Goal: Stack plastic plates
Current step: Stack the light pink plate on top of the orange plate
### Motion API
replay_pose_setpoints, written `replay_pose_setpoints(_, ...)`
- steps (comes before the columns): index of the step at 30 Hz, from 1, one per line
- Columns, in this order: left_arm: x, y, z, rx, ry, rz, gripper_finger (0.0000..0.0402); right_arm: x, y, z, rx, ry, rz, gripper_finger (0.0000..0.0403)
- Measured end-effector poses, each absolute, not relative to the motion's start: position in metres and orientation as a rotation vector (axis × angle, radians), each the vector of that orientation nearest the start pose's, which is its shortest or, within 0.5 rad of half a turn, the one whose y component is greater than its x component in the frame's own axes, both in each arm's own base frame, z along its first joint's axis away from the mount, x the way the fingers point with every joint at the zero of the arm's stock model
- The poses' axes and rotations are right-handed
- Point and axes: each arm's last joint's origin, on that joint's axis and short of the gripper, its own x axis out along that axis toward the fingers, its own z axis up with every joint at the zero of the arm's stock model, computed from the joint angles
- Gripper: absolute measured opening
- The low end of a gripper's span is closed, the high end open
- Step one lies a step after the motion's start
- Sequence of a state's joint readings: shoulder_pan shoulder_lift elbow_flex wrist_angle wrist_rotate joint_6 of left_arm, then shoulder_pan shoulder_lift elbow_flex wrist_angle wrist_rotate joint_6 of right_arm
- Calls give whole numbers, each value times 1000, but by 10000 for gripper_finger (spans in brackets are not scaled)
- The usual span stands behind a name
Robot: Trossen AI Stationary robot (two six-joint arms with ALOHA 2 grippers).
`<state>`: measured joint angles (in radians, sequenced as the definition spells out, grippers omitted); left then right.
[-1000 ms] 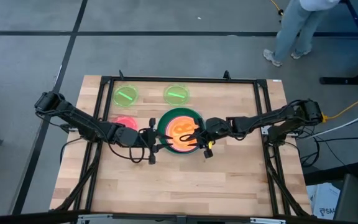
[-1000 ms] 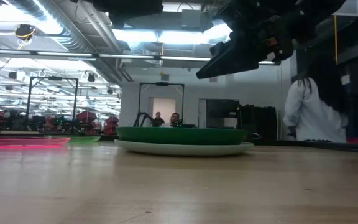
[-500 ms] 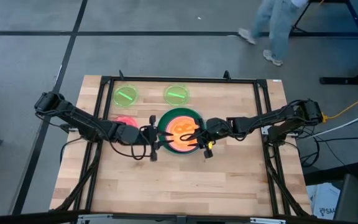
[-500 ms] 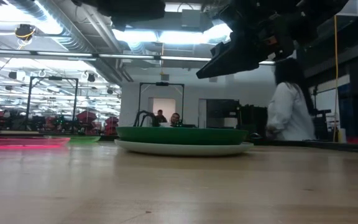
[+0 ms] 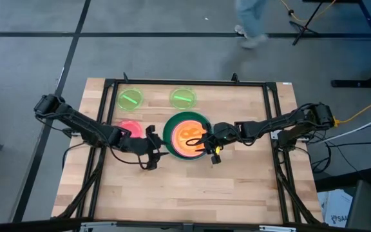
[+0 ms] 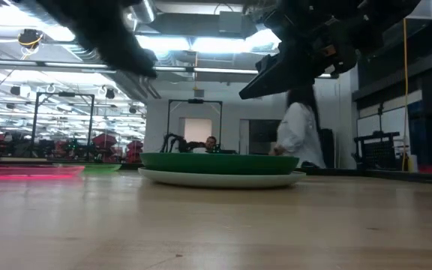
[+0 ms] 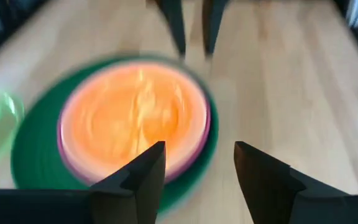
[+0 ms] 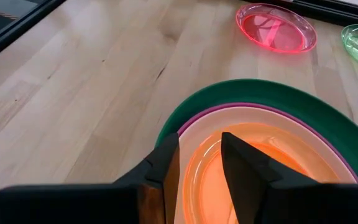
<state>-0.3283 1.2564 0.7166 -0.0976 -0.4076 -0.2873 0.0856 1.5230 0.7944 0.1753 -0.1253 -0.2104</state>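
A stack of plates (image 5: 185, 135) sits at the table's middle: a pale plate at the bottom (image 6: 220, 178), then dark green (image 8: 260, 92), magenta, peach, and orange on top (image 8: 278, 168). The pink-red plate (image 5: 129, 128) lies flat to the stack's left. Two lime green plates (image 5: 130, 98) (image 5: 183, 98) lie near the far edge. My right gripper (image 5: 202, 143) hovers open above the stack's right part, clear of it in the low view (image 6: 265, 79). My left gripper (image 5: 155, 153) is open just left of the stack, above the wood.
Bare wood spans the near half of the table (image 5: 192, 193). A black frame (image 5: 185, 82) runs around the table's edge. A person (image 6: 298, 135) walks through the room beyond the far edge.
My left gripper has drawn back a little from the stack's left edge toward the table's left and is still moving. My right gripper has kept still above the stack. The plates have not moved. The person behind the table has walked leftward.
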Motion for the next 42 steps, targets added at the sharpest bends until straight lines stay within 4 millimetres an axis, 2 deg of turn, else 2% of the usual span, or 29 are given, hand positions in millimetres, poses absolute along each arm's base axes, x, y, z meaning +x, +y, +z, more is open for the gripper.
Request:
replay_pose_setpoints(9, 217, -72, 200, -199, 884, 328, 173, 311, 30, 198, -193, 532, 263, 110)
replay_pose_setpoints(16, 196, -69, 190, -261, 1047, 491, 173, 311, 30, 198, -193, 532, 263, 110)
replay_pose_setpoints(27, 171, -59, 157, -369, 1152, 661, 173, 309, 30, 194, -193, 531, 263, 110)
replay_pose_setpoints(32, 160, -55, 143, -357, 1182, 699, 173, 307, 30, 190, -196, 511, 261, 110)
replay_pose_setpoints(42, 151, -50, 132, -308, 1178, 742, 168, 307, 30, 190, -198, 505, 259, 110)
